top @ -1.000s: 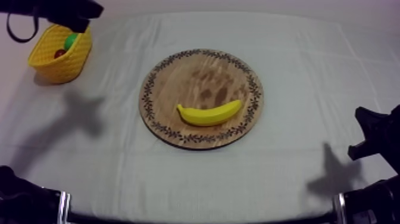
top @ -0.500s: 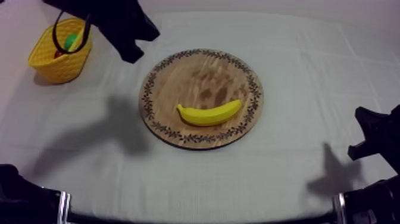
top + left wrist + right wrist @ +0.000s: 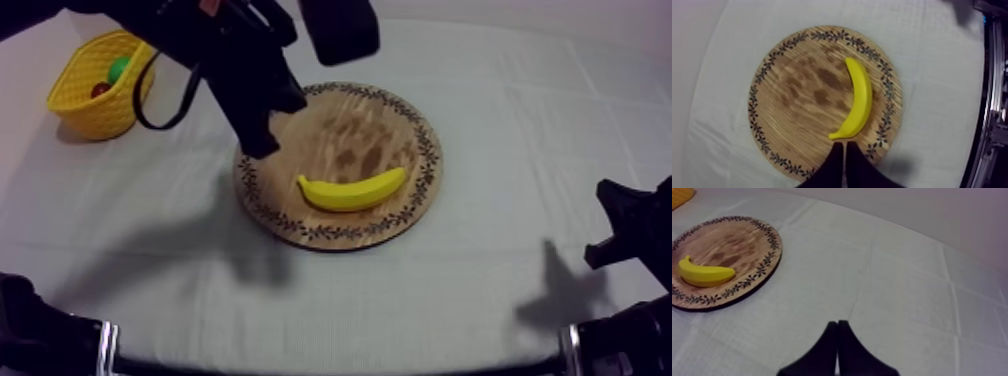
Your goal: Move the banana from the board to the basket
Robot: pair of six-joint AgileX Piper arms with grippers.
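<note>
Grey-white cloth covered the worktop (image 3: pixel 520 120) where, in what I judged the approach step, my left gripper (image 3: pixel 843 146) hung clenched over the rim of the wooden board (image 3: pixel 797 90) with the banana (image 3: pixel 858 100) just ahead of its tips, so next it likely needed to open and descend astride the fruit.

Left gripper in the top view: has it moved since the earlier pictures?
Yes. The left gripper went from the yellow basket to the right and now hangs over the left rim of the round wooden board, short of the yellow banana.
</note>
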